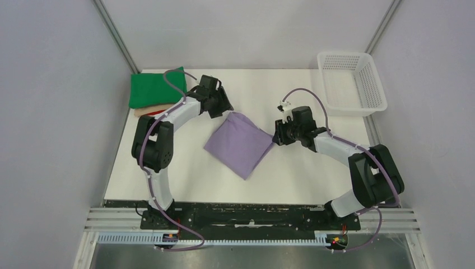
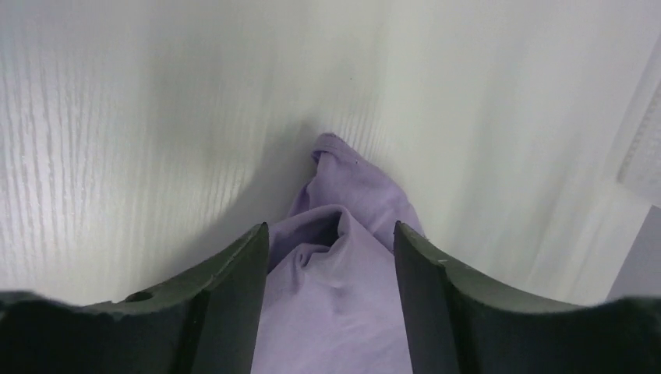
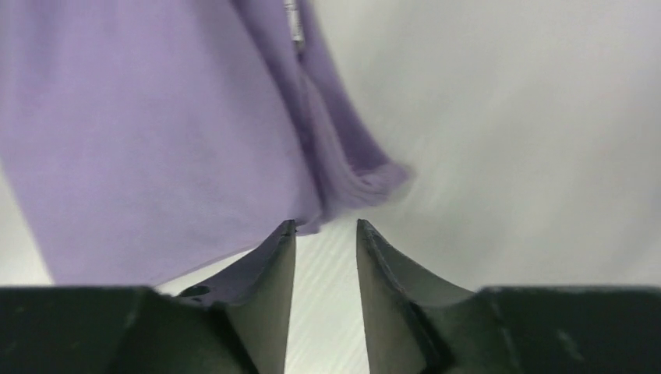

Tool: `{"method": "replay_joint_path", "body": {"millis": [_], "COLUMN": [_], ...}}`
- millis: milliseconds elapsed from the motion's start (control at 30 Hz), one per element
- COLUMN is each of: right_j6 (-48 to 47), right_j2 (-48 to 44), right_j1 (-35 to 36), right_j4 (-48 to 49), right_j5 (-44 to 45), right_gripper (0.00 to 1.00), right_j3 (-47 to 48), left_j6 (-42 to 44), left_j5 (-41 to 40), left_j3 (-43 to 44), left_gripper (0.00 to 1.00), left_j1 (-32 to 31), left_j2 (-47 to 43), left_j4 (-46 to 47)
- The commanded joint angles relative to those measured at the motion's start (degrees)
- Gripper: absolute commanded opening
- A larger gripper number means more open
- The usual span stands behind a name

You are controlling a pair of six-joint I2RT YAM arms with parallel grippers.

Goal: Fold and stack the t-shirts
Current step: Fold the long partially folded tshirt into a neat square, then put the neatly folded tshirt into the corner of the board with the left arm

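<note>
Counter (image 1: 313, 179): white surface carrying the lavender shirt at its middle; all places below are given from that shirt.
Lavender shirt (image 1: 238, 144): folded to a compact four-sided packet, lying flat and turned corner-on to the arms; it is not yet on the stack.
Right claw (image 1: 278, 133): at the shirt's right corner. In the right wrist view the claw (image 3: 326, 226) stands slightly parted, with bare counter showing in the gap and the cloth edge (image 3: 156, 140) just ahead. It pinches nothing.
Left claw (image 1: 221, 106): at the shirt's far corner. In the left wrist view the claw (image 2: 331, 234) is spread, and a rumpled corner of cloth (image 2: 343, 273) lies loose between the fingers, apparently unpinched.
Step in hand: judged to be the close of the fold, with both claws off the cloth.
Next move: calls for a fresh hold on the packet and a carry to the stack without letting the layers spill open.
Stack: far and left of the shirt; green shirt (image 1: 154, 87) on top, beige shirt (image 1: 147, 110) under it, and a sliver of red shirt (image 1: 152, 114) at the edge.
Basket (image 1: 372, 84): white mesh, far and right of the shirt, well apart; nothing visible inside.
</note>
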Motion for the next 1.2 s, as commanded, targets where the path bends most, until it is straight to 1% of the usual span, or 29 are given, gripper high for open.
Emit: {"method": "replay_joint_path", "body": {"millis": [0,33,100,167,200,233,267,367,433,533,600,667,733,867,933,1033,1167], "right_j6": [0.26,0.58,0.94,1.46,1.73,2.22,2.7,4.14,4.55,4.5,4.69,4.72,3.55,1.36,1.51,2.67,3.17], "right_j2": [-1.11,-2.19,-4.55,-7.04,-8.28,-9.24,-10.29,-12.3,-12.02,-8.92,-6.39,-3.97,-1.22,4.47,6.87,11.62,16.66], "right_j1": [-0.32,-0.28,-0.26,-0.19,-0.15,-0.1,0.14,2.02,4.47,7.93,8.59,8.56,8.56,8.18,7.43,5.95,4.38], "right_j4": [-2.31,-2.24,-0.99,0.85,1.33,3.13,4.59,9.89,12.85,14.29,14.2,13.88,11.39,5.91,5.37,5.12,3.27], "right_j5": [12.83,13.74,11.63,7.69,4.96,1.95,-1.13,-11.83,-16.33,-18.38,-17.87,-16.12,-11.76,-0.3,4.59,9.48,12.45], "right_gripper": [0.42,0.43,0.49,0.64,0.69,0.8,0.97,0.98,0.98,0.98,0.98,0.98,0.98,0.98,0.98,0.98,0.98], "right_j3": [3.54,3.35,2.34,0.85,-0.01,-0.78,-1.9,-4.44,-4.93,-3.41,-2.23,-1.21,0.23,3.57,4.22,5.29,7.02], "left_j6": [3.53,3.88,4.25,4.56,4.68,4.73,5.02,5.41,4.99,3.6,3.23,3.18,3.21,3.21,3.08,3.1,3.12], "left_j5": [4.03,4.76,5.34,6.12,6.61,7.39,8.2,9.14,8.26,9.13,9.35,9.15,8.77,6.07,4.56,3.82,0.76], "left_j3": [3.99,3.76,2.56,0.8,-0.01,-0.92,-1.77,-3.67,-4.74,-4.05,-2.35,0.24,2.76,8.03,9.37,8.65,4.47], "left_gripper": [0.85,0.99,1.0,1.0,1.0,1.0,1.0,1.0,1.0,1.0,1.0,1.0,1.0,1.0,1.0,1.0,1.0], "left_j1": [0.39,0.37,0.04,-0.31,-0.76,-1.05,-1.63,-3.44,-4.64,-5.02,-5.02,-4.94,-4.94,-4.85,-4.86,-4.86,-4.85], "left_j2": [-0.54,-1.24,-3.05,-5.1,-6.15,-6.93,-7.84,-9.77,-9.59,-6.14,-3.16,-0.05,3.14,8.87,10.54,11.31,9.28], "left_j4": [0.74,0.74,0.74,0.82,0.85,0.81,0.85,1.2,2.04,2.82,3.18,2.89,2.9,-0.05,-1.81,-2.89,-4.36]}}
